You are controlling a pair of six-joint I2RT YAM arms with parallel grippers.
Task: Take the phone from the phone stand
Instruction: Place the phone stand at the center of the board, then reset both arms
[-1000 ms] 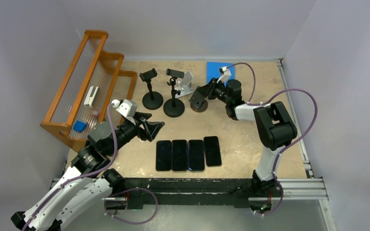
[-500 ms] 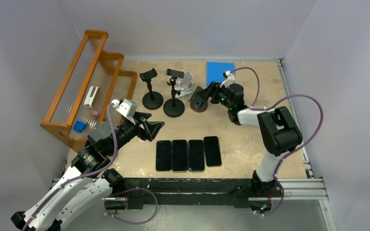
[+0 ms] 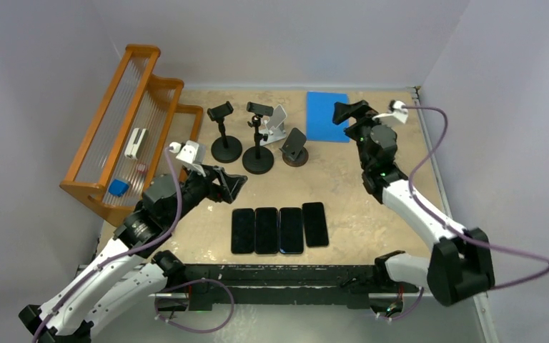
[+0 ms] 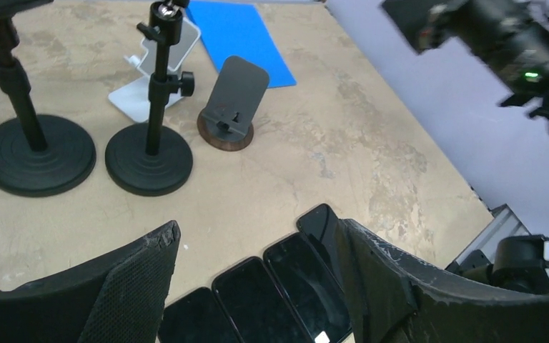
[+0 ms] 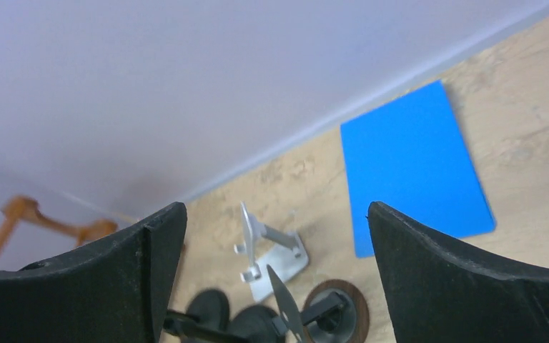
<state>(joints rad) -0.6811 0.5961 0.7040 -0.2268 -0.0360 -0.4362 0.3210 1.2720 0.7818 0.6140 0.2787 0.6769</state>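
Observation:
Several black phones (image 3: 279, 229) lie flat side by side in a row near the table's front; none of the stands I can see holds a phone. The phone stand with a round brown base and dark tilted plate (image 3: 294, 148) is bare, as the left wrist view also shows (image 4: 233, 100). My right gripper (image 3: 349, 112) hovers open above the blue mat, well right of that stand, with nothing between its fingers (image 5: 114, 279). My left gripper (image 3: 233, 184) stands open high above the table, behind and to the left of the phones (image 4: 293, 286).
Two black pole stands (image 3: 226, 132) (image 3: 259, 139) and a silver folding stand (image 3: 277, 125) stand at the back centre. A blue mat (image 3: 327, 116) lies at the back. An orange wooden rack (image 3: 125, 121) fills the left side.
My right gripper has opened, let go of the round-based stand and swung up and right over the blue mat. My left gripper opened a little wider and edged forward.

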